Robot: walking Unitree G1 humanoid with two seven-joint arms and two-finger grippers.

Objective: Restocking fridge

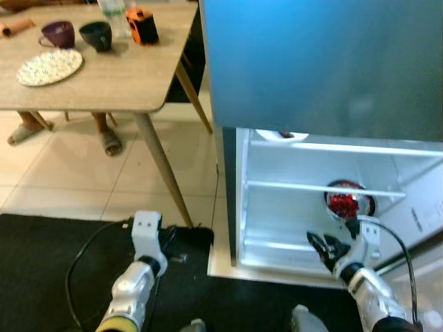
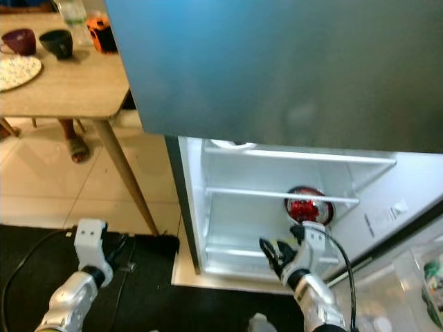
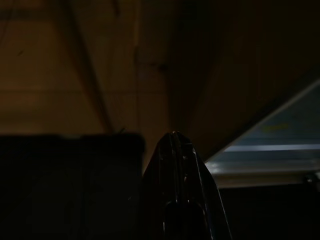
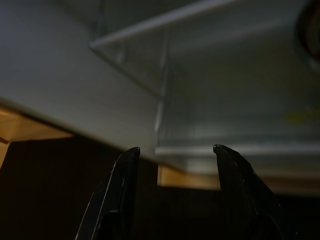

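The fridge (image 1: 318,62) stands in front of me with its lower compartment lit and open. A dark bowl of red fruit (image 1: 348,200) sits on the lowest glass shelf (image 1: 291,187). A white dish (image 1: 282,135) rests on the top shelf. My right gripper (image 1: 322,247) hovers at the compartment's front, below and just left of the bowl, open and holding nothing (image 4: 175,148). My left arm (image 1: 142,263) hangs low over the black mat, left of the fridge. The left gripper (image 3: 174,134) has its fingers pressed together in the dark wrist view.
A wooden table (image 1: 104,90) at the left carries a patterned plate (image 1: 50,67), two cups (image 1: 96,34), a bottle (image 1: 114,14) and an orange object (image 1: 142,25). A person's sandalled feet (image 1: 109,142) show under it. A cable (image 1: 83,256) lies on the black mat (image 1: 41,263). The open door's bins (image 2: 415,277) are at the right.
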